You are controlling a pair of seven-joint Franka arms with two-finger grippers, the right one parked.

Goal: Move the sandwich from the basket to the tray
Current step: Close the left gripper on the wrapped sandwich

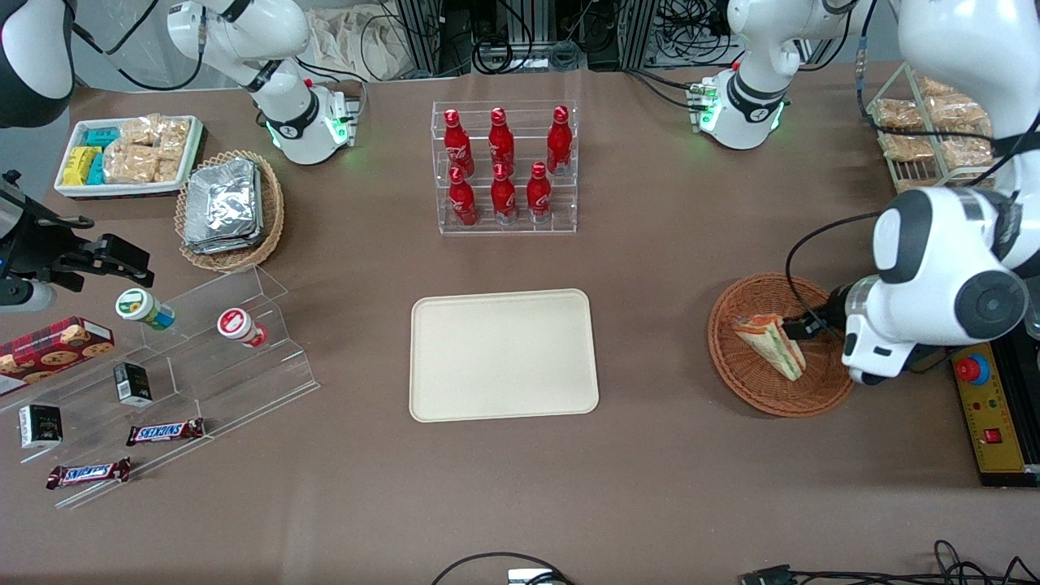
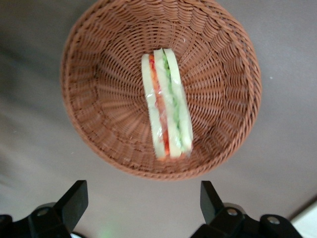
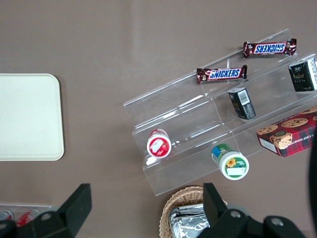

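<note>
The sandwich point(image 1: 770, 345) point(image 2: 167, 103) (a wrapped wedge of white bread with red-orange and green layers) lies inside the round reddish-brown basket point(image 1: 735, 370) point(image 2: 99, 89), resting on the woven floor with its layered edge turned up toward the wrist camera. The basket stands on the brown table point(image 1: 650, 268) toward the working arm's end. The left arm's gripper point(image 1: 800, 327) point(image 2: 143, 206) hangs over the basket's rim, above the sandwich and not touching it. In the left wrist view its 2 fingers point(image 2: 74, 201) are spread wide apart with nothing between them, and bare tabletop shows in the gap.

The cream-beige tray point(image 1: 503, 355) point(image 3: 27, 116) lies flat at the middle of the table, well apart from the basket, with nothing on it. Farther from the front camera than the tray stands a clear rack point(image 1: 505, 166) holding 6 red bottles point(image 1: 503, 192) in 2 rows of 3.

Toward the parked arm's end, a lighter wicker basket point(image 1: 275, 201) holds silver foil packs point(image 1: 221, 203), and a white snack tray point(image 1: 130, 156) sits beside it. A clear stepped stand point(image 1: 175, 370) point(image 3: 208, 134) nearer the front camera carries 2 Snickers bars point(image 1: 165, 431) point(image 3: 221, 74), 2 small dark cartons point(image 1: 132, 383) point(image 3: 242, 103), 2 round cups point(image 1: 241, 327) point(image 3: 159, 144) standing upright, and a red cookie box point(image 1: 53, 344) point(image 3: 290, 131).
</note>
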